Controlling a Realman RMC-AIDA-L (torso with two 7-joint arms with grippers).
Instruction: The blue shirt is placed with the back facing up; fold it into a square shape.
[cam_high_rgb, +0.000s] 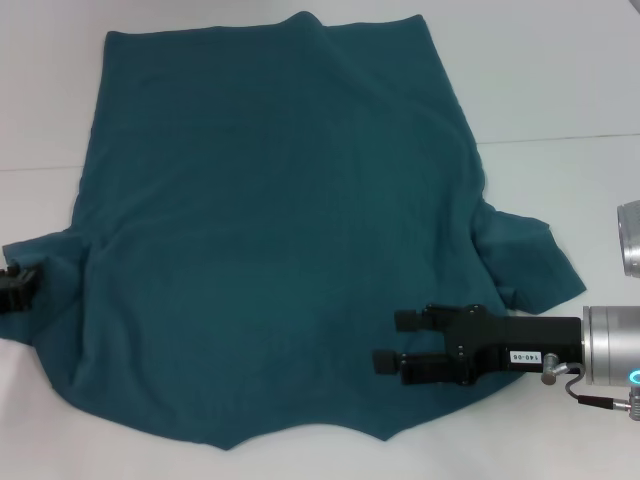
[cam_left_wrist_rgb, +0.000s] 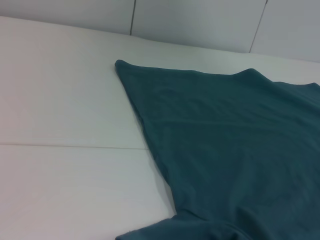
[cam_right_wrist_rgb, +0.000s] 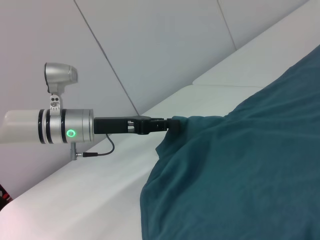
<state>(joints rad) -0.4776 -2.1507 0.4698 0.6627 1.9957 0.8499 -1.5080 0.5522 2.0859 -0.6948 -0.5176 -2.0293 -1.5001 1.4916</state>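
The blue shirt (cam_high_rgb: 280, 240) lies spread flat on the white table (cam_high_rgb: 560, 80), plain side up, with its hem at the far end and both sleeves sticking out at the sides. My right gripper (cam_high_rgb: 388, 341) is open over the near right part of the shirt, pointing left, with nothing between its fingers. My left gripper (cam_high_rgb: 15, 288) is at the tip of the left sleeve (cam_high_rgb: 45, 250). In the right wrist view the left gripper (cam_right_wrist_rgb: 176, 124) has the sleeve fabric (cam_right_wrist_rgb: 200, 125) bunched up to its tip. The left wrist view shows the shirt (cam_left_wrist_rgb: 225, 130) lying smooth.
Bare white tabletop (cam_left_wrist_rgb: 65, 110) surrounds the shirt on all sides. A table seam (cam_high_rgb: 560, 139) runs across at the right. White wall panels (cam_right_wrist_rgb: 150, 40) stand behind the table. A silver part of the right arm (cam_high_rgb: 630, 238) shows at the right edge.
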